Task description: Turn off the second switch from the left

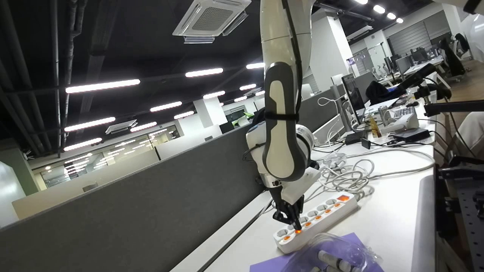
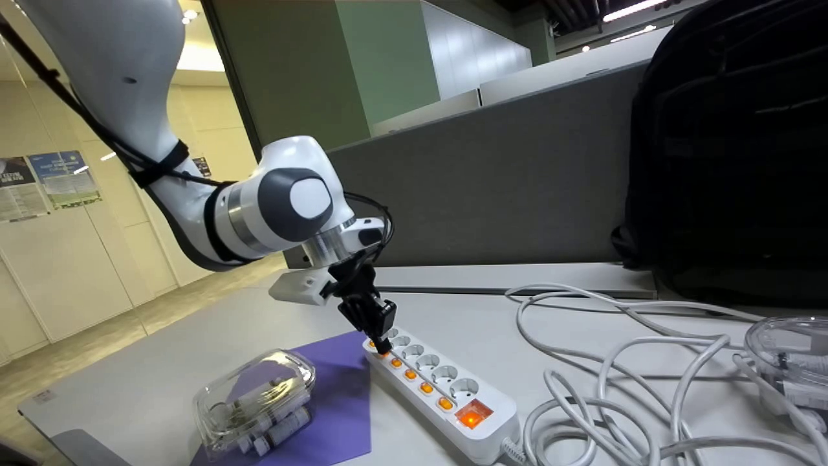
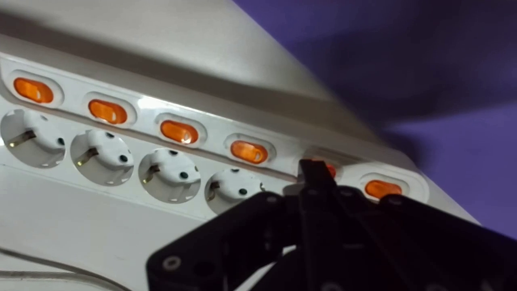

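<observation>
In the wrist view, right of centre, the gripper, fingers pressed together, partly covered the switch second from right on the power strip; contact appeared likely.

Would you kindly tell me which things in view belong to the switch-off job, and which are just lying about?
Part of the job:
second switch from the right, partly covered in the wrist view
white power strip
fingers

Just lying about:
purple sheet
clear container overlapping that sheet
black bag
</observation>
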You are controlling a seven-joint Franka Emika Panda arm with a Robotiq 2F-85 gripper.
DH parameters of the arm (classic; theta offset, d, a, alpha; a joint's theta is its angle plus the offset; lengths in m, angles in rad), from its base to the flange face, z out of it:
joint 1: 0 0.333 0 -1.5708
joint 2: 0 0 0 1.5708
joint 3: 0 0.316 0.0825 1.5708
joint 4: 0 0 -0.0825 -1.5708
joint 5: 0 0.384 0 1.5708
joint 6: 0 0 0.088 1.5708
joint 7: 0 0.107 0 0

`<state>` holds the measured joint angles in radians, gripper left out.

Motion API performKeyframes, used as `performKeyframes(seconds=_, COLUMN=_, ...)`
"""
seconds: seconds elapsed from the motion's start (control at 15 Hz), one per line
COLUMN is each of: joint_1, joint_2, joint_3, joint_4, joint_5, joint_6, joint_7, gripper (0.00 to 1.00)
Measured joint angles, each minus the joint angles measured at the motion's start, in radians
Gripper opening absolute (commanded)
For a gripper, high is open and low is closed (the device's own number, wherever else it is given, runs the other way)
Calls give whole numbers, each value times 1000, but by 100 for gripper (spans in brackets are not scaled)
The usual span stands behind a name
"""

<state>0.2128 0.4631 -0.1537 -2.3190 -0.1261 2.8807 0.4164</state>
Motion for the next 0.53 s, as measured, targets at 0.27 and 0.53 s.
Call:
performKeyframes(seconds=0.27, joint_1=-8, joint_2=5, joint_3=4, joint_4=1, joint_5=50, joint_6=2, joint_7=-22, gripper=0)
performKeyframes(seconds=0.53, joint_1=-108, joint_2=2, joint_3=93, joint_4=3, joint_5=179, joint_6=-2, joint_7=-135, gripper=0)
